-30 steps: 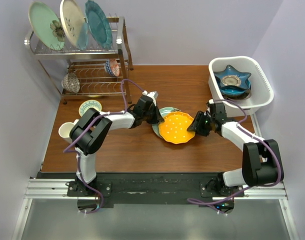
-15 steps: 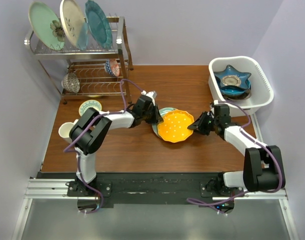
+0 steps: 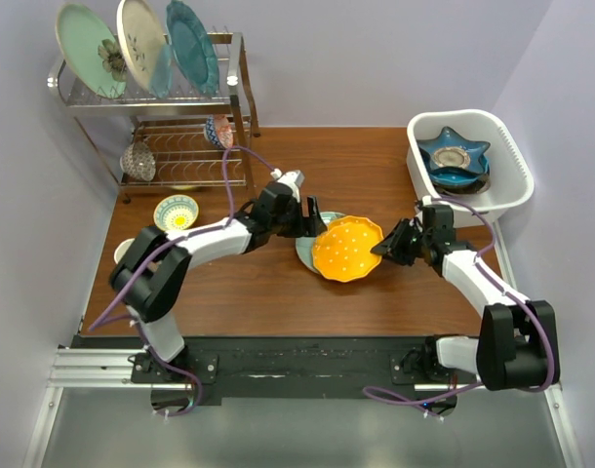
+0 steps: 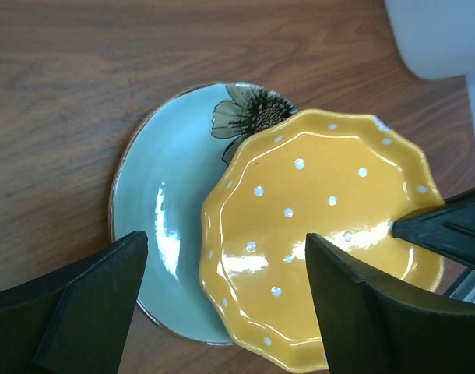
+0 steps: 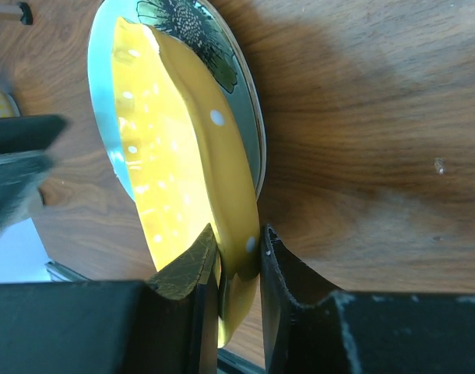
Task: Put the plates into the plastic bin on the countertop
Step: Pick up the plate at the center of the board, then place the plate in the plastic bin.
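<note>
Walnut-grained wooden table, walled in pale lilac, with both arms reaching to its middle.

Item 1. Right gripper: nearly closed, pinching the rim of the yellow scalloped plate with white dots. A flat plate offers no other hold, so an edge grip is the likely reason. The held edge is raised and the plate is tilted. Its far edge appears to rest on the plate beneath.

Item 2. Left gripper: jaws spread wide, holding nothing, poised over the opposite side of the yellow plate. With these jaws clear of the rim, the right arm can carry the plate alone.

Item 3. Pale aqua round plate with a dark flower: flat on the table, partly covered by the yellow plate. It seems to be waiting its turn.

Item 4. White plastic rectangular bin with a slotted rim: at the far right corner, on the right arm's side, which probably explains that arm's role as carrier. It holds a blue star-shaped plate stacked on a darker one that is mostly hidden.

Item 5. Small yellow dish with a blue rim: at the left, well apart from both grippers.

Item 6. Chrome wire two-tier rack: at the far left corner, with three large plates upright on top.
</note>
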Tool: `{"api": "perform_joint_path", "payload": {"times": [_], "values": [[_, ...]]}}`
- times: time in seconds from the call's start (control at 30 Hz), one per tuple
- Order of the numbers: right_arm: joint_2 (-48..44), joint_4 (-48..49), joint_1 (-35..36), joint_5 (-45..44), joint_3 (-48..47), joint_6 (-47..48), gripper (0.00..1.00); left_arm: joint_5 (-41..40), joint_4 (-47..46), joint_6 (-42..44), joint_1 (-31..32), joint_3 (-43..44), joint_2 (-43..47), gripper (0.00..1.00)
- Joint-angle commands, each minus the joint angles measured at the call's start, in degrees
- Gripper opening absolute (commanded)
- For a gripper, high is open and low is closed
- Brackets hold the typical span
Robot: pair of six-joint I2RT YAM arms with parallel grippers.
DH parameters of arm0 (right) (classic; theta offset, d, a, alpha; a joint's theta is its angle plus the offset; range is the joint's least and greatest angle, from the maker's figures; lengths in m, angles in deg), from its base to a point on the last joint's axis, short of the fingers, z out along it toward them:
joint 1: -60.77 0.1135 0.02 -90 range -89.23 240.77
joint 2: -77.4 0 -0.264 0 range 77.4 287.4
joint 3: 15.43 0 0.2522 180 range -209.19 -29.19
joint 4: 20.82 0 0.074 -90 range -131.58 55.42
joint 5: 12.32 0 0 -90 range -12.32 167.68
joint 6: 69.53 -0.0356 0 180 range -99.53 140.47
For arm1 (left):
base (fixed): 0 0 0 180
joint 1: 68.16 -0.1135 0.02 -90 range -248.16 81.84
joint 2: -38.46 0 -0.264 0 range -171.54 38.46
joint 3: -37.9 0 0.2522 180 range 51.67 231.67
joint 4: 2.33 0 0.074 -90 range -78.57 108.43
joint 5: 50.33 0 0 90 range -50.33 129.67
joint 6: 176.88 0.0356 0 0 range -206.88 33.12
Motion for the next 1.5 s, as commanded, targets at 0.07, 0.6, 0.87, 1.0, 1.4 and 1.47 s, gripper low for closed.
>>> {"api": "perform_joint_path", "payload": {"times": [0.07, 0.6, 0.87, 1.0, 1.4, 1.47], "values": [[-4.7, -1.15, -0.21, 3.09, -4.07, 0.86, 0.0, -7.97, -0.47, 2.6, -0.07, -2.96, 11.38, 0.91], [-6.73, -3.62, -0.29, 3.25, -10.31, 0.16, 0.0, -10.79, -0.38, 2.42, 0.1, -4.9, 22.46, 1.0], [-2.51, -2.56, -0.38, 3.7, -15.14, -0.1, 0.0, -11.32, 0.14, 2.78, 0.28, -4.63, 23.6, 1.0], [-1.9, -2.47, -0.38, 3.35, -17.34, -0.72, 0.0, -11.85, 0.58, 3.04, 0.28, -4.02, 23.6, 1.0], [2.85, -1.6, -2.05, 2.91, -26.04, -3.09, 0.0, -12.55, 0.93, 2.95, 0.19, -4.99, 24.66, 1.0], [3.46, -1.33, -2.49, 2.99, -27.35, -3.53, 0.0, -12.64, 1.02, 2.86, 0.19, -5.16, 25.01, 1.0]]}}
